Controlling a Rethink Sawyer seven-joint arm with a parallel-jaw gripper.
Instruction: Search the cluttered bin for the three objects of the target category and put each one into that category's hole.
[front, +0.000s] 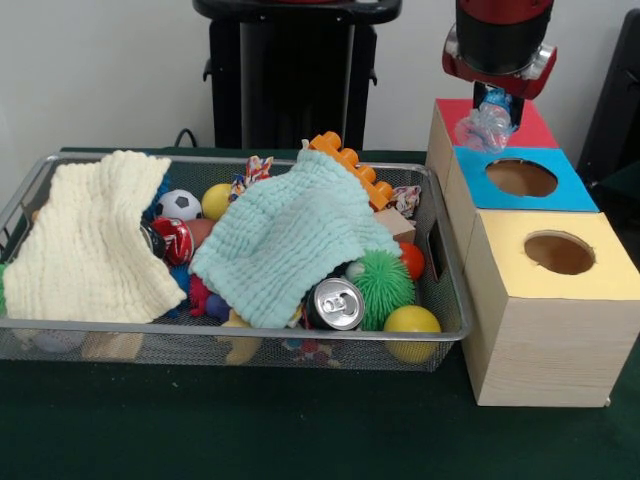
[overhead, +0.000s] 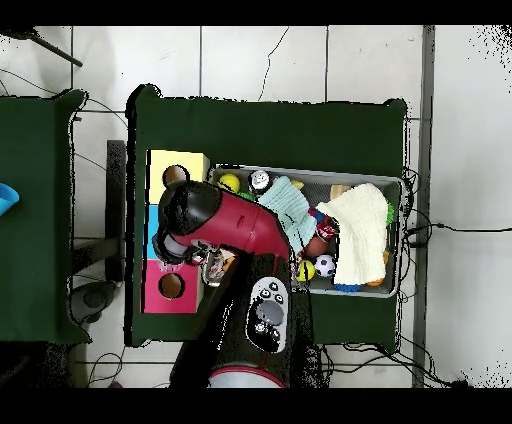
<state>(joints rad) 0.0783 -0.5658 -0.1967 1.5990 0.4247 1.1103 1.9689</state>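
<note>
- Gripping a crumpled clear wrapper (front: 484, 127), gripper (front: 497, 105) hangs over the red box (front: 532, 128).
- Blue box (front: 570, 196) and yellow box (front: 610, 270) hole tops sit alongside.
- Bin (front: 440, 250) beside them holds cloths, balls, can (front: 335, 303).

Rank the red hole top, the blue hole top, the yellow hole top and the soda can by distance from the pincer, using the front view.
1. Red hole top, directly under the pincer and its crinkly bundle.
2. Blue hole top, next box forward.
3. Yellow hole top, front box.
4. Soda can, in the bin's front.
</note>
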